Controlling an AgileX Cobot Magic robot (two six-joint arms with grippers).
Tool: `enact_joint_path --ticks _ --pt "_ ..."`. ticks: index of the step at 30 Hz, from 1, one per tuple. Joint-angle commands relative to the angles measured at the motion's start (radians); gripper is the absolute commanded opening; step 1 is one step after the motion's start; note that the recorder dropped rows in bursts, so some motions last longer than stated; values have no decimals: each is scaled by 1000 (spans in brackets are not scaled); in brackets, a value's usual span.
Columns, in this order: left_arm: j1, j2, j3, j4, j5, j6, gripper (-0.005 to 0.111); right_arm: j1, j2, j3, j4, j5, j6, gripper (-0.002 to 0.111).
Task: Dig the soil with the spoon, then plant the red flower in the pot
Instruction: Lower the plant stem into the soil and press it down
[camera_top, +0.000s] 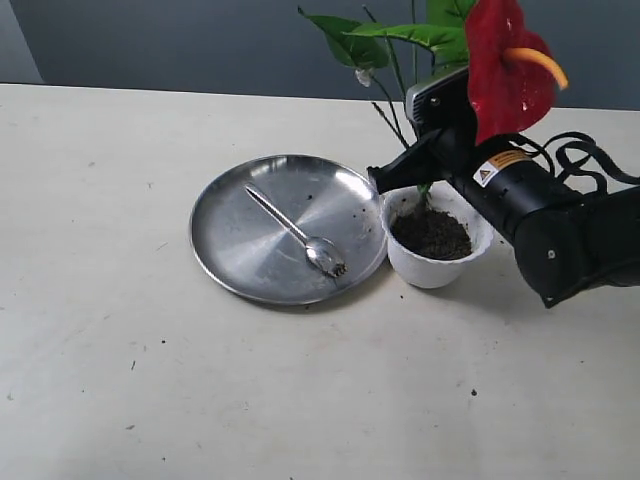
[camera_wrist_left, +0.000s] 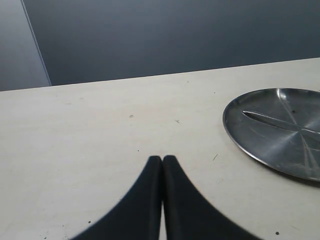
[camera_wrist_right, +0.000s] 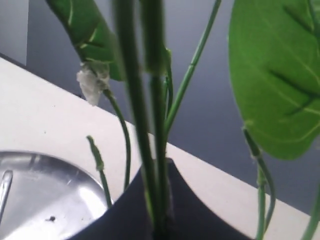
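Observation:
The red flower (camera_top: 505, 65) stands upright over the white pot (camera_top: 437, 262), and its stems (camera_wrist_right: 150, 125) run down into the dark soil (camera_top: 432, 232) that fills the pot. My right gripper (camera_top: 388, 178) is shut on those stems just above the pot's rim; in the right wrist view the black fingers (camera_wrist_right: 159, 167) pinch them. The steel spoon (camera_top: 297, 232) lies on the round steel plate (camera_top: 240, 215) left of the pot, with crumbs of soil at its tip. My left gripper (camera_wrist_left: 162, 159) is shut and empty over bare table, off to one side of the plate (camera_wrist_left: 260, 145).
The plate touches or nearly touches the pot's left side. The right arm (camera_top: 560, 225) reaches in from the right edge, with cables behind it. Big green leaves (camera_top: 400, 35) spread above the gripper. A dark wall runs behind the table.

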Motion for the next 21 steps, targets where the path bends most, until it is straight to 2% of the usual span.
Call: enact_joint_path --ticks 1,7,21 --pt "-5 -1 -2 0 -13 -4 1 -5 57 6 10 55 -5 0" --pt "-5 -1 -2 0 -13 -4 1 -5 111 6 14 120 46 0" --pt "-5 -1 -2 0 -13 -4 1 -5 116 6 4 333 10 0"
